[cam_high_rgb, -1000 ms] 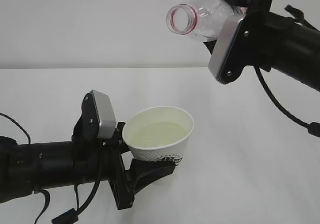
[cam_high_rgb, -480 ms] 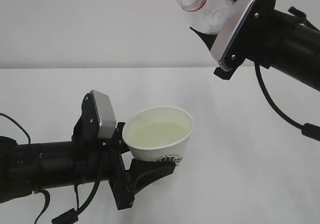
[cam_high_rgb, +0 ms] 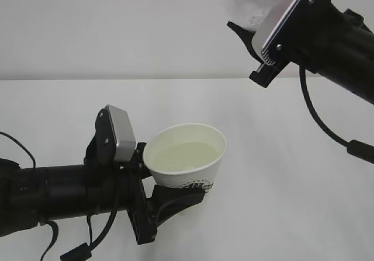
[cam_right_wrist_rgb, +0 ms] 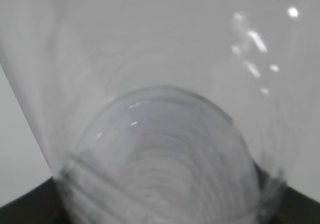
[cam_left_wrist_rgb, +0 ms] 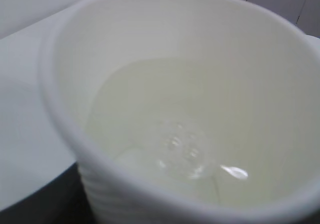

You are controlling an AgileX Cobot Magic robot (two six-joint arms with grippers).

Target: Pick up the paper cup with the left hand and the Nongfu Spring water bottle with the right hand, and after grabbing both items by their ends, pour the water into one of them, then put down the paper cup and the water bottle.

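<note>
between left jaws, paper cup [cam_high_rgb: 186,157]

The white paper cup [cam_high_rgb: 186,157], lower centre, sits slightly tilted, holding a pale pool of water [cam_high_rgb: 186,156]. The clear Nongfu Spring water bottle [cam_high_rgb: 252,1] is at the top right, its red-ringed neck cut off by the frame's edge.

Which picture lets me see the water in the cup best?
The left wrist view: it looks straight into the paper cup at the water. The exterior view shows a pale pool from afar; the right wrist view shows none.
</note>
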